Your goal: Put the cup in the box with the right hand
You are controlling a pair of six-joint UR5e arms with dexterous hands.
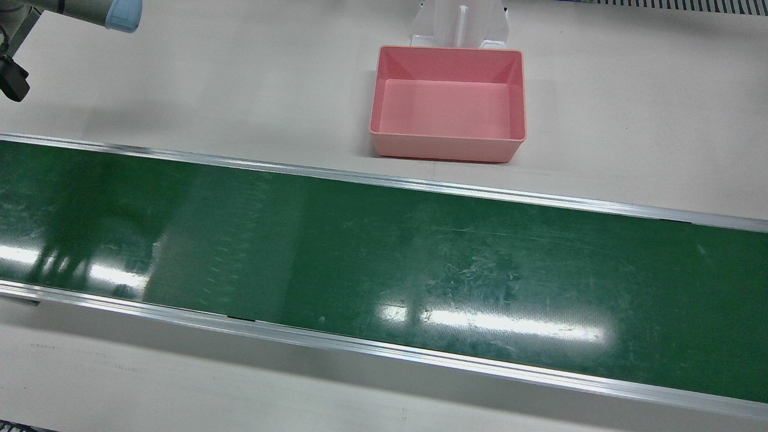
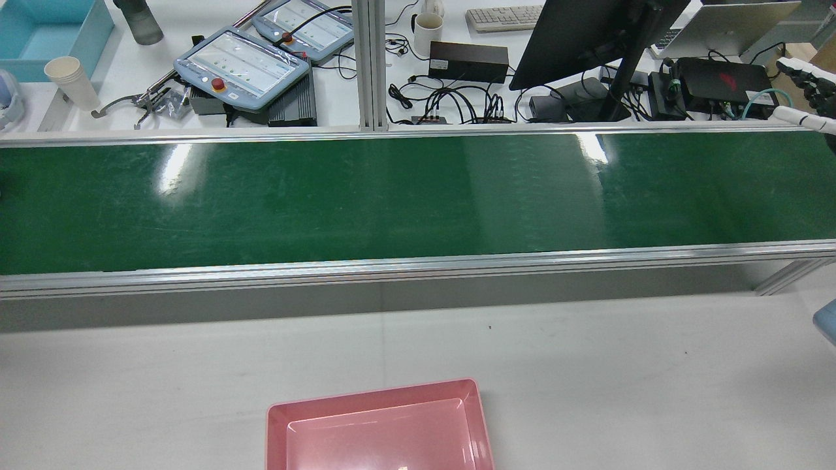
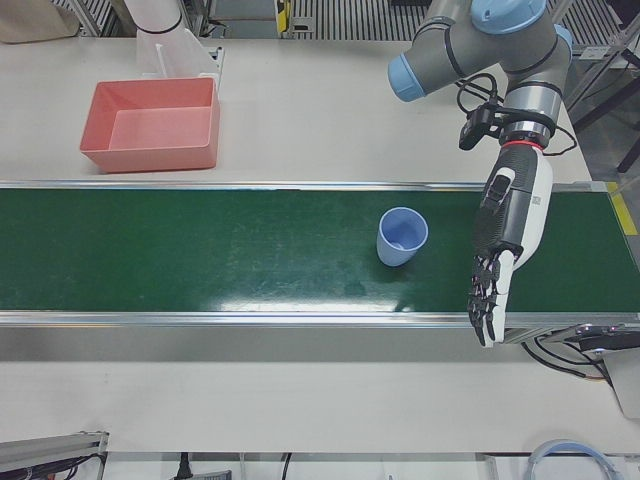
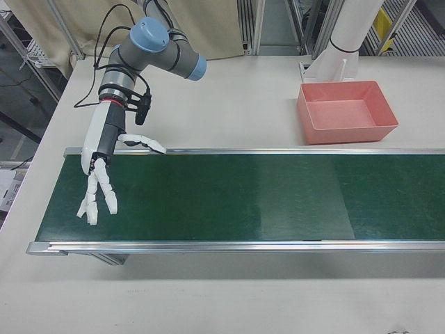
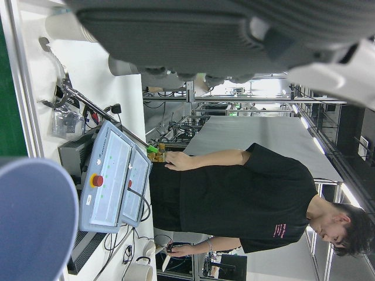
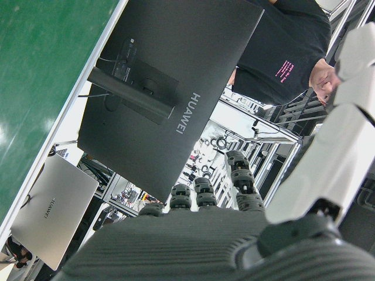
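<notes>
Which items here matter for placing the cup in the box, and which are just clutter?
Job:
cup
box
right hand, open over the belt

Clutter:
left hand, open
monitor
two pendants
paper cups
mug
blue bin

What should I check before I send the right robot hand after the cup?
1. Cup upright on the belt, mouth up: ok.
2. Right robot hand open, holding nothing: ok.
3. Right robot hand near the cup: not ok. It hangs over the far end of the belt, and the right-front view shows no cup on its half.
4. Left robot hand clear of the cup: ok, open and apart from it, though it is the closer of the two.
5. Pink box empty and unobstructed: ok.
6. Belt running or stopped: cannot tell.
</notes>
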